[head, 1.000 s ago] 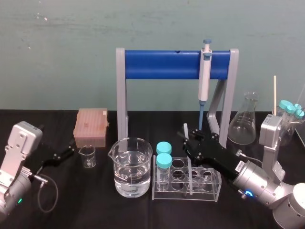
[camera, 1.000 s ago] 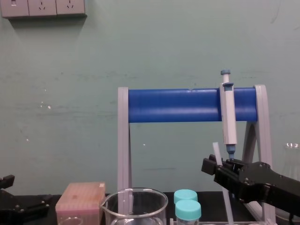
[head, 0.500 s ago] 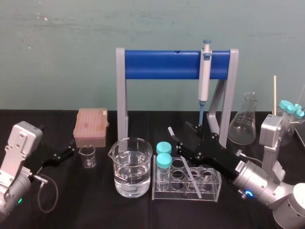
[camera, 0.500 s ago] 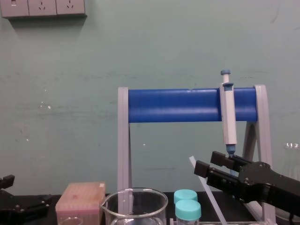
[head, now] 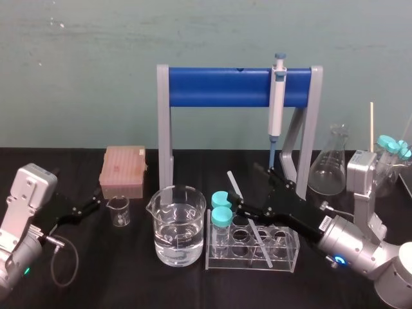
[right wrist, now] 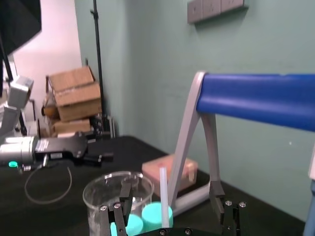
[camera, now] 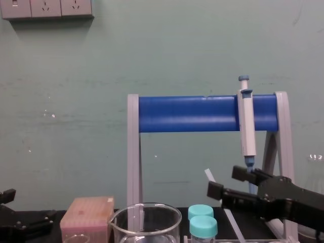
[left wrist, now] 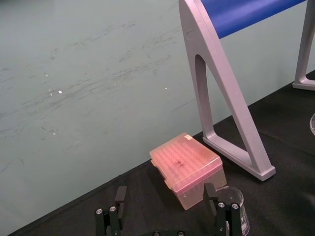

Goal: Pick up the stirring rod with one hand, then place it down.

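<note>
The clear plastic tube rack stands on the black cloth of the table. The right arm reaches in low from the rack's right side, its grey-white housing trailing off behind, its black forearm stretched nearly level above the rack's wells. The right gripper hangs just over the rack's rear edge. Its two flat black fingers are spread wide apart, one on each side of the stirring rod.

The rod is thin, straight and milky-translucent. It leans with its lower end down in the rack and its top tilted up and away. The right wrist view shows a gap between it and each finger, so nothing grips it. Which well holds it I cannot tell.

Two teal-capped vials sit in the rack's left end, and a large glass beaker of clear water stands just left of the rack.

Well left of the rack the left gripper rests low by a small beaker, its pincer also parted.

Behind the rack rises a grey stand with a glossy blue crossbar, from which a grey pipette hangs. A frosted pink tip box sits far left of the rack, and a conical glass flask stands behind it to the right.
</note>
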